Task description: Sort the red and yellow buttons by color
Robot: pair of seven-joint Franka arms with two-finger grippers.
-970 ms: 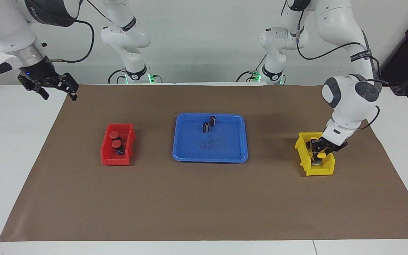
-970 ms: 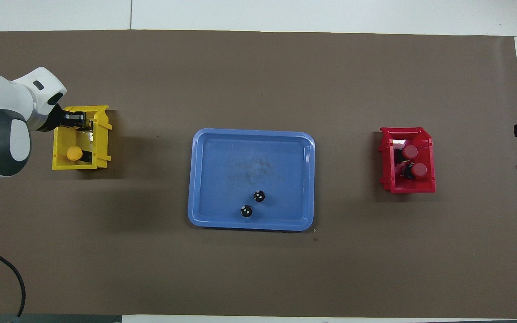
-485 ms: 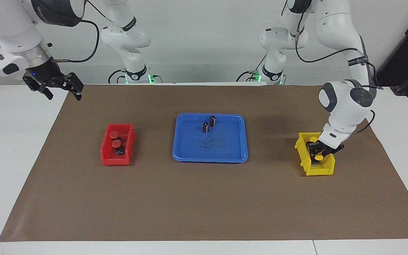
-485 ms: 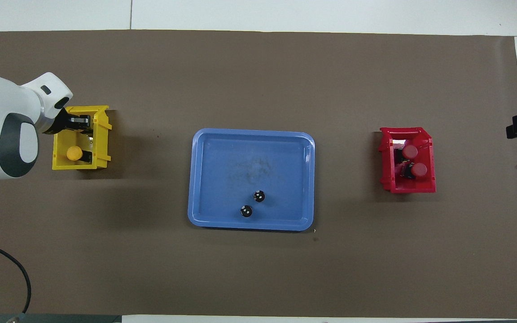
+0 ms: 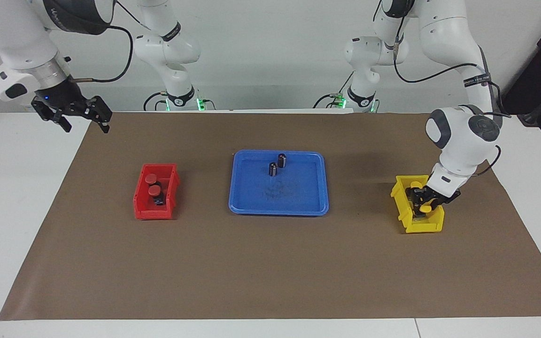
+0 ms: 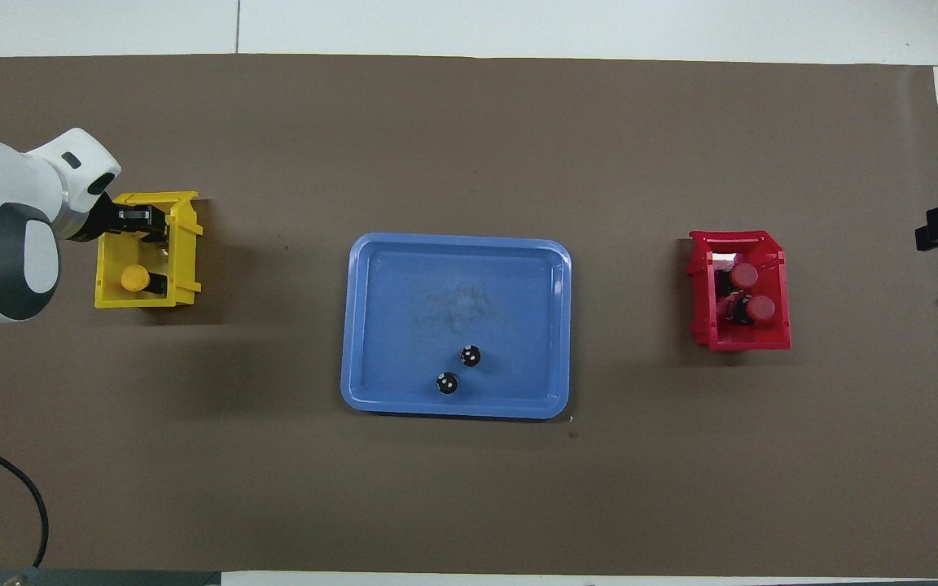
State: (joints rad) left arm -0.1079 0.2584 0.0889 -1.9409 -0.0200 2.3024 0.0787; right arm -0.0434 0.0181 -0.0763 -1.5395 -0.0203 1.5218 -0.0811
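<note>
Two red buttons (image 5: 150, 179) (image 5: 155, 190) sit in the red bin (image 5: 140, 199) toward the right arm's end; they also show in the overhead view (image 6: 743, 276) (image 6: 760, 308). One yellow button (image 6: 135, 278) lies in the yellow bin (image 6: 186, 268) toward the left arm's end. My left gripper (image 5: 423, 201) reaches down into that bin (image 5: 399, 199), and a second yellow cap (image 5: 426, 205) shows at its tips. My right gripper (image 5: 82, 123) is open and empty, raised over the table's edge at the right arm's end.
A blue tray (image 5: 247, 202) lies mid-table with two dark upright cylinders (image 5: 273, 169) (image 5: 282, 160) in its part nearer to the robots. Brown paper (image 5: 270, 267) covers the table.
My right gripper has moved a little sideways. My left arm has shifted slightly over the yellow bin, with its gripper staying down in it.
</note>
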